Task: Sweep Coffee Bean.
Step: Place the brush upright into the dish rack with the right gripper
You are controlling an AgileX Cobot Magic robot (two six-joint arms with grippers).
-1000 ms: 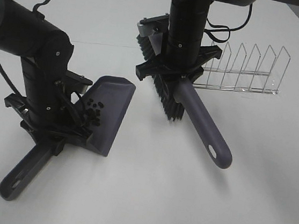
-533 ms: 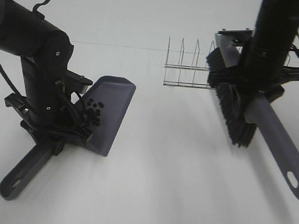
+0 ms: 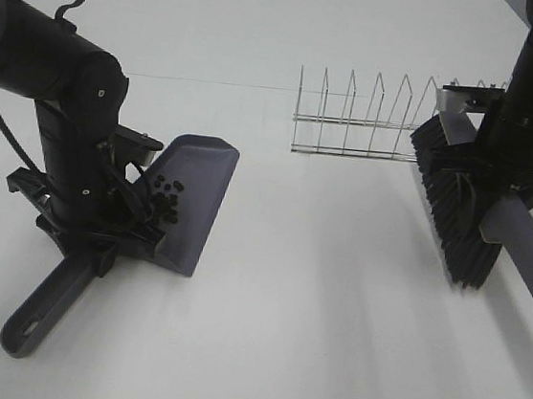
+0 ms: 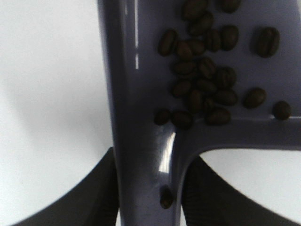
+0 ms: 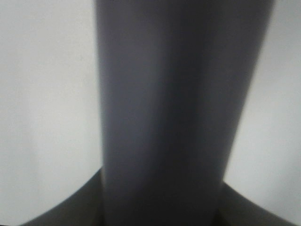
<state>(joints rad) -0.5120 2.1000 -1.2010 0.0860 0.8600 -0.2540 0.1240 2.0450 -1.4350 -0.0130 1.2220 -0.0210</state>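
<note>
A grey-purple dustpan [image 3: 190,191] rests on the white table at the left, with its handle [image 3: 48,300] pointing toward the front. Many coffee beans [image 3: 165,202] lie in the pan near its back wall; they show up close in the left wrist view [image 4: 202,84]. My left gripper [image 3: 99,229] is shut on the dustpan handle [image 4: 141,179]. My right gripper [image 3: 514,184] is shut on the grey handle [image 5: 174,113] of a brush, whose black bristles [image 3: 457,216] point down at the far right.
A wire dish rack [image 3: 372,120] stands at the back, just left of the brush. The white table [image 3: 310,320] spreads between the dustpan and the brush.
My right arm has carried the brush from beside the dustpan far to the right, past the wire rack. The left arm and dustpan have stayed in place.
</note>
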